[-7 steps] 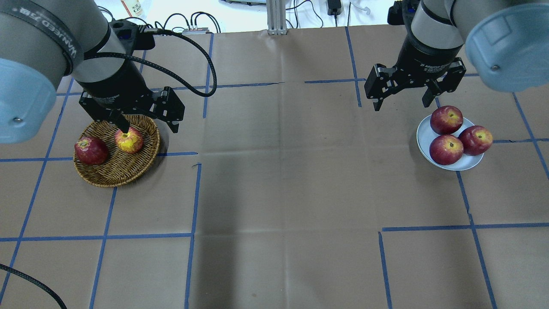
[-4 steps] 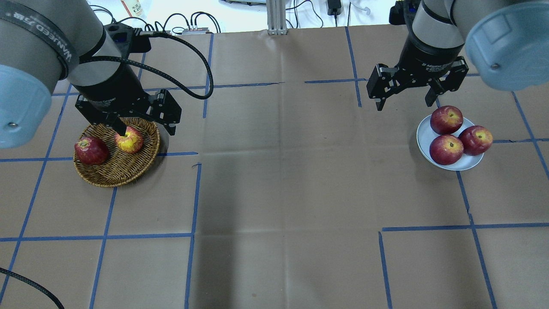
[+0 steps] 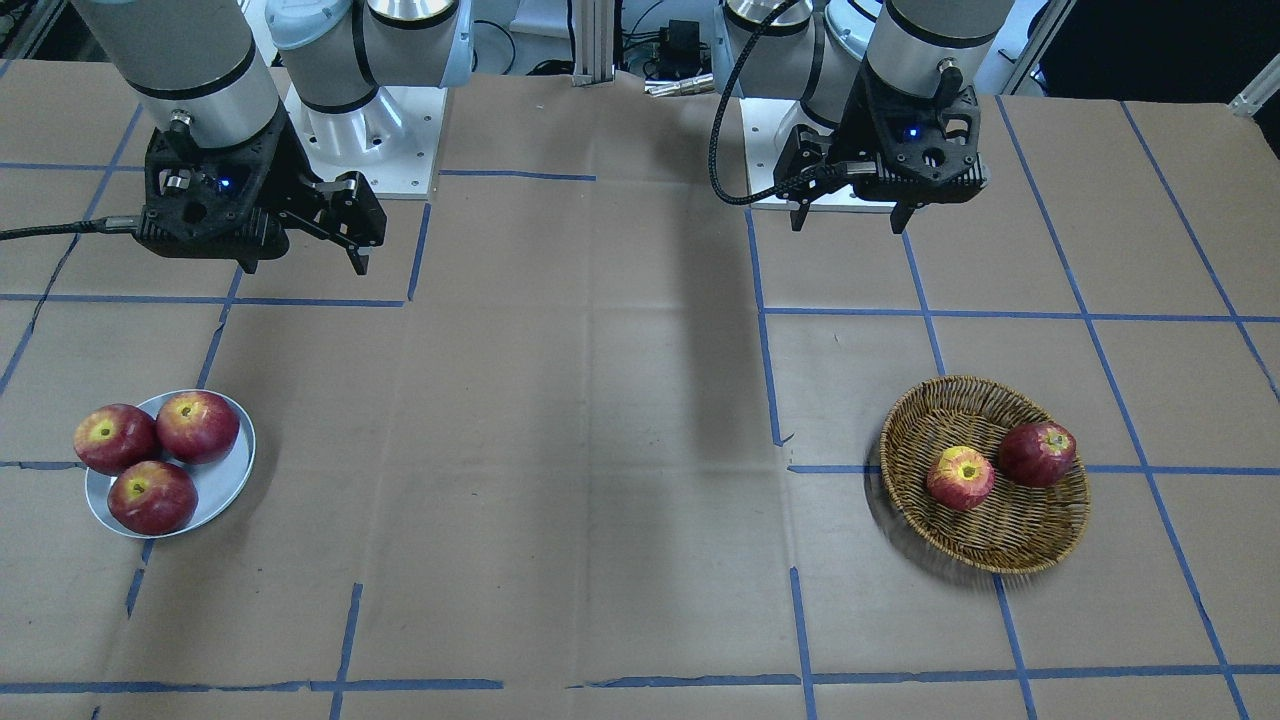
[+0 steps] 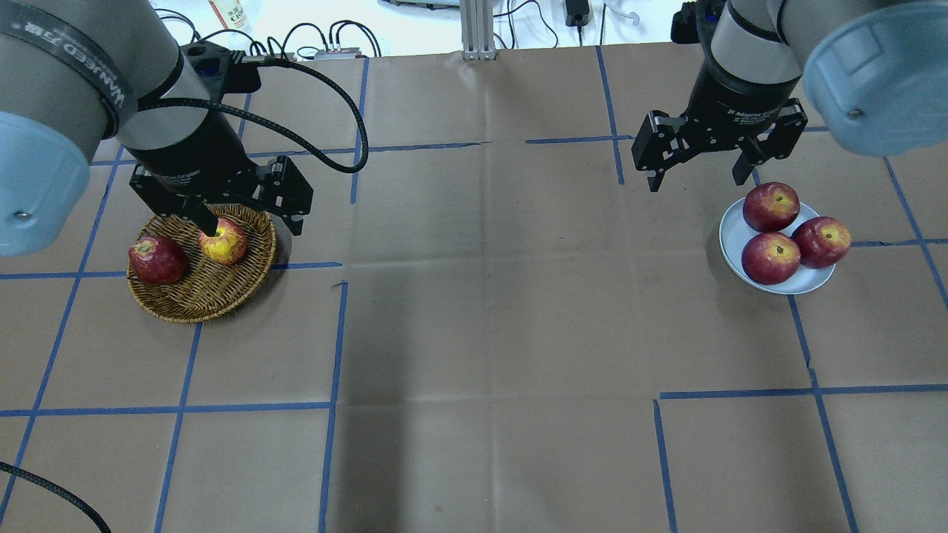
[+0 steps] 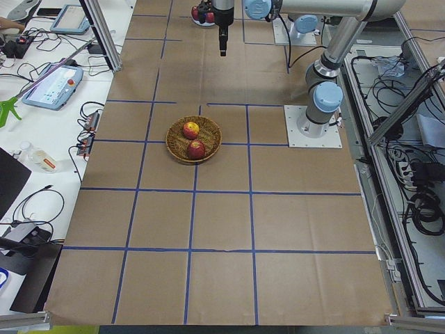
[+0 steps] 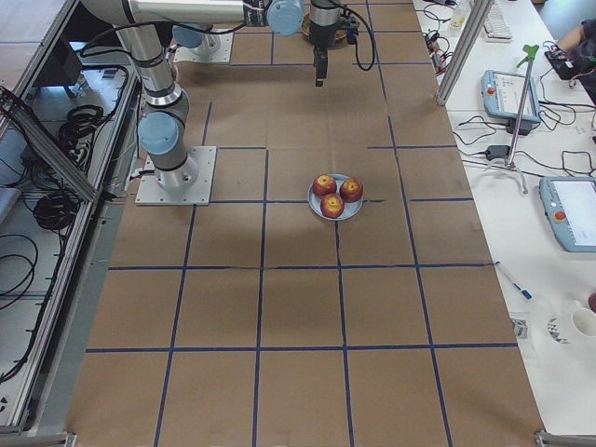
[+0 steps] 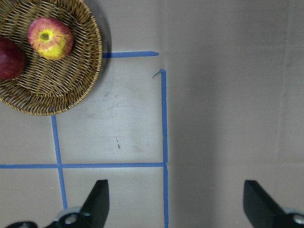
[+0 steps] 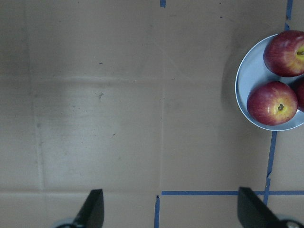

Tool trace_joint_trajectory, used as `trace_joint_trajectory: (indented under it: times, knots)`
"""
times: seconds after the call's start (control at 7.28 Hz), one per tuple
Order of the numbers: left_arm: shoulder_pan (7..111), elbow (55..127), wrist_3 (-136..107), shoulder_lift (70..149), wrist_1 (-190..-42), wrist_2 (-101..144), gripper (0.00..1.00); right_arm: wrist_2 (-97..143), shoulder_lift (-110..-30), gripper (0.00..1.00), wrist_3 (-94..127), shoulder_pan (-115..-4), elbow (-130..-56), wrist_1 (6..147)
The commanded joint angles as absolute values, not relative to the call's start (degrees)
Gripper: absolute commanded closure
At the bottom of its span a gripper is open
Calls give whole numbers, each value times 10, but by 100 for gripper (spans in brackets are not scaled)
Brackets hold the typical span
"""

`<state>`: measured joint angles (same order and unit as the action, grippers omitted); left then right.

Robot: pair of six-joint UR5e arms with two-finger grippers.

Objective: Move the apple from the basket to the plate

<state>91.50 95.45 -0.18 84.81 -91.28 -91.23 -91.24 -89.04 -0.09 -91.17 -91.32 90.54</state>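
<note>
Resting in the basket (image 7: pixel 61 90), the apple (image 7: pixel 50 38) lies well apart from the left fingers (image 7: pixel 97 199), spread wide and empty.

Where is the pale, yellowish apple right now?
The apple sits in the wicker basket on the overhead view's left, beside a darker red apple.

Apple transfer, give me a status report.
Left gripper open, empty. Right gripper open, empty. Apple in basket beside a darker apple, ungrasped. Plate already holds three red apples, little room.
</note>
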Motion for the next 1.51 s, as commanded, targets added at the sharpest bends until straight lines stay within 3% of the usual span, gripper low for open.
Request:
trace_joint_trajectory:
  times: [0.0,0.41,0.55,0.96,1.37]
  knots:
    - [914,955,-2,851,-916,-912,1,-911,-890,0,-1,-911,-913,904]
    - [896,989,3,853,-907,-911,1,-909,-890,0,-2,-911,-914,904]
    - [847,1007,57,858,-895,-910,2,-908,-890,0,-2,-911,-914,904]
    - [735,1118,238,902,-709,-911,1,-898,-890,0,-1,-911,-914,904]
    - [705,1102,308,998,-588,-923,1,-897,-890,0,-2,-912,-916,907]
